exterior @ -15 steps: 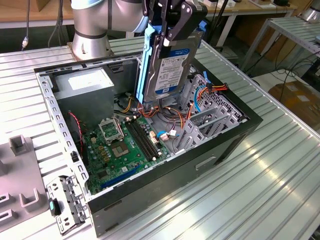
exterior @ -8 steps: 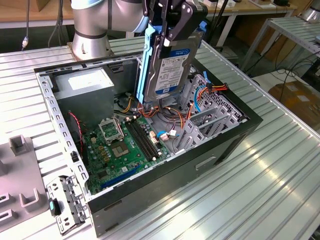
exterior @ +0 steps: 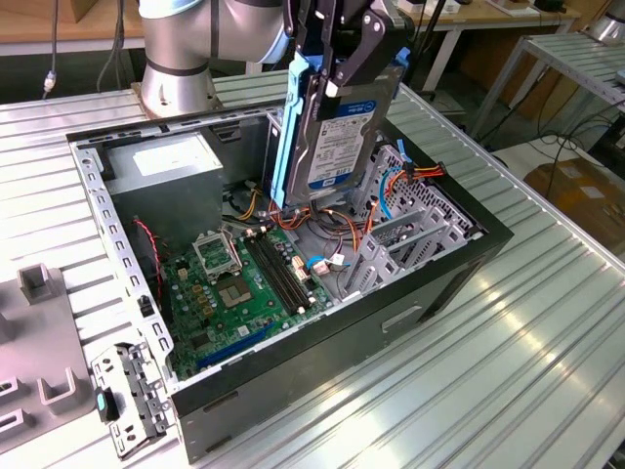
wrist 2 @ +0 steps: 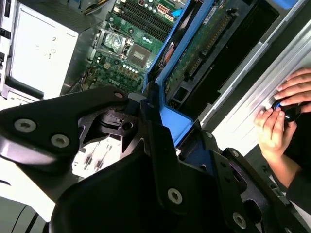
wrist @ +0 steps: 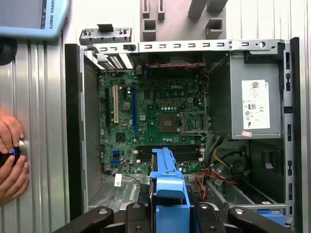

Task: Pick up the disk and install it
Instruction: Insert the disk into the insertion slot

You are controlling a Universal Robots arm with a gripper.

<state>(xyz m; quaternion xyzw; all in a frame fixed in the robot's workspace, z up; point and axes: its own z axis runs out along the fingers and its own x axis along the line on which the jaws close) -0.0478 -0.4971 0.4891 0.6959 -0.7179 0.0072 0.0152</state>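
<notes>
Black links of the hand [wrist: 169, 213] sit closest to the lens in both wrist views, and between them rises the blue side rail of the disk [wrist: 167, 184]. The exterior view makes it plain that the hand is clenched on the disk: one of its fingers [exterior: 359, 57] lies across the labelled face near the upper end. The disk hangs on its edge, almost upright.

It is in the air above the open computer case [exterior: 391, 322], over the place between the motherboard [exterior: 244, 283] and the bare-metal drive cage [exterior: 415, 230]. Its lower end is close to the orange and blue cables [exterior: 337, 220]; I cannot tell whether it touches them. The grey power supply [exterior: 161, 161] lies in a corner of the case, well apart from the disk. The case rests on the ribbed metal bench [exterior: 518, 391]. In the first wrist view a person [wrist: 10, 160] at the side of the bench holds a small dark object.

As I judge it, the first part of the task is done, because the disk is lifted and held. The second part is not done: the disk is not yet inside the cage, and it stands upright, not lined up with any bay that I can recognise.
</notes>
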